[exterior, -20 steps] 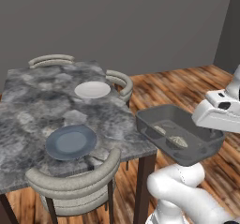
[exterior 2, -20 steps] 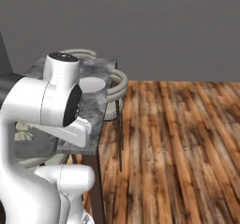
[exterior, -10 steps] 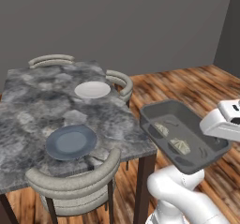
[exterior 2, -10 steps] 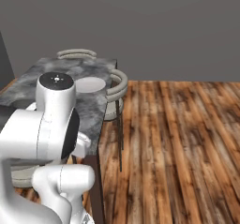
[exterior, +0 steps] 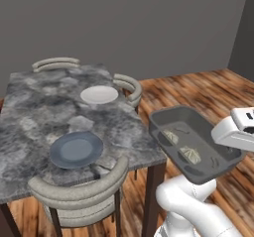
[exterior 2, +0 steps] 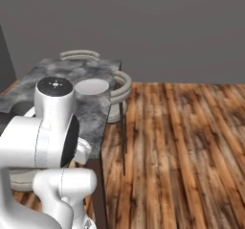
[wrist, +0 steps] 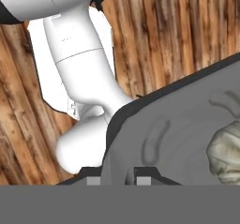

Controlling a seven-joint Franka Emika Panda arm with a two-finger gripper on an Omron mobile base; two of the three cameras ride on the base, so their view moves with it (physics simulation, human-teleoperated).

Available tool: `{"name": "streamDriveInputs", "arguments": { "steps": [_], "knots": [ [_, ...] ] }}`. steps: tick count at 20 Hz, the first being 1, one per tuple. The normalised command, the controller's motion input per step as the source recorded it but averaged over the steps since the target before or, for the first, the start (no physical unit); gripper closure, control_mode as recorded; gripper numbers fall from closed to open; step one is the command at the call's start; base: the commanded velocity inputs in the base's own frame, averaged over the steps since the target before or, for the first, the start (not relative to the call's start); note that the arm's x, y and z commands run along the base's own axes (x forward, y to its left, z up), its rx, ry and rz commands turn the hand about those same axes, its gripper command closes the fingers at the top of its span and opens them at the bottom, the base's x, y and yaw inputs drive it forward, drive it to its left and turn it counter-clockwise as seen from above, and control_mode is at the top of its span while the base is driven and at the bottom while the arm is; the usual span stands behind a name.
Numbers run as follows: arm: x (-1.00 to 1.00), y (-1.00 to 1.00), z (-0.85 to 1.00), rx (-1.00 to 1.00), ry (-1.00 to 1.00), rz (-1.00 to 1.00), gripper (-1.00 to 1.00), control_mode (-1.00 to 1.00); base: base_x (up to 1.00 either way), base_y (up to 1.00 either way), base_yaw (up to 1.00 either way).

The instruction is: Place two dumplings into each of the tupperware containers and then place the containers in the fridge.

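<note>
A grey marble table (exterior: 34, 107) is seen at the left of the left base view, bordered by curved-back chairs (exterior: 82, 194) at its near, far and right edges. On it a blue-grey plate (exterior: 76, 149) lies near the near edge and a white plate (exterior: 99, 94) farther back, well apart. Right of the table's edge, bare wooden floor (exterior 2: 191, 142) stretches open to the dark wall. The dark grey tupperware container (exterior: 193, 143) is held in the air off the table's right corner, above the floor and tilted, with two pleated tan dumplings (exterior: 190, 154) lying inside. At its right rim the gripper (wrist: 119, 177) is pinched shut on the container's edge, as seen in the hand view.
</note>
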Motion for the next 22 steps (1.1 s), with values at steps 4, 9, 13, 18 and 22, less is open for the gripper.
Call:
{"name": "streamDriveInputs", "arguments": {
  "steps": [4, 9, 13, 18, 22],
  "knots": [
    [0.0, 0.0, 0.0, 0.0, 0.0, 0.0, 1.0, 1.0, -0.28, 0.0, 0.24],
    [0.0, 0.0, 0.0, 0.0, 0.0, 0.0, 1.0, 1.0, -0.33, 0.0, 0.49],
    [0.0, 0.0, 0.0, 0.0, 0.0, 0.0, 1.0, 1.0, -0.31, 0.0, 0.7],
    [0.0, 0.0, 0.0, 0.0, 0.0, 0.0, 1.0, 1.0, -0.02, 0.13, 0.81],
    [0.0, 0.0, 0.0, 0.0, 0.0, 0.0, 1.0, 1.0, 0.0, 0.23, 0.77]
  ]
}}
